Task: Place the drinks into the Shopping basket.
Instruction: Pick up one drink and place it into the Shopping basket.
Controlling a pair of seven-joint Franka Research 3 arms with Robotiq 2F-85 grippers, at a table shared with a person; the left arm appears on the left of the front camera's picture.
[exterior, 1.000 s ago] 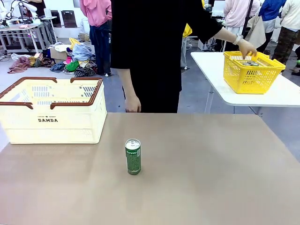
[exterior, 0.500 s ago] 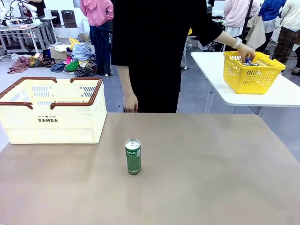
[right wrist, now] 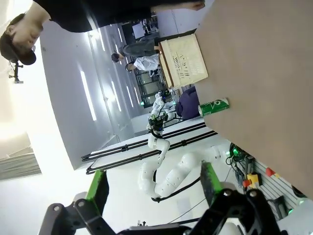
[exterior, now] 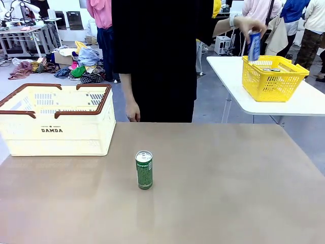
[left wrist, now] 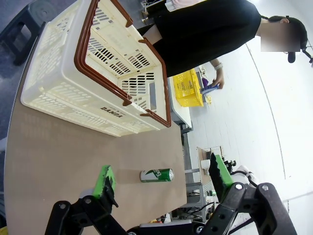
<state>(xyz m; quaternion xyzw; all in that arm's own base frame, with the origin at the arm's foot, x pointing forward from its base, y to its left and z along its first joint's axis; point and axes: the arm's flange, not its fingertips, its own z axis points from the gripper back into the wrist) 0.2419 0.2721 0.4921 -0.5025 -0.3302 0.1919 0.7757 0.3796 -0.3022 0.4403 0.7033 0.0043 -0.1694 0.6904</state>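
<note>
A green drink can (exterior: 144,170) stands upright near the middle of the brown table; it also shows in the left wrist view (left wrist: 156,175) and the right wrist view (right wrist: 213,106). The person at the far side holds a blue drink can (exterior: 254,46) in one raised hand above the yellow basket (exterior: 272,77); the blue can (left wrist: 210,88) shows small in the left wrist view too. The cream Shopping basket (exterior: 56,133) with a brown rim sits at the table's far left. My left gripper (left wrist: 159,165) and right gripper (right wrist: 152,183) are open, well off the cans, with nothing between their fingers.
The yellow mesh basket rests on a white side table (exterior: 304,104) to the far right. The person in black stands at the table's far edge, the other hand (exterior: 133,111) hanging close to it. Bare tabletop surrounds the green can.
The person's hand has come up out of the yellow basket holding the blue can. The person's body has shifted slightly to the left. The green can has not moved.
</note>
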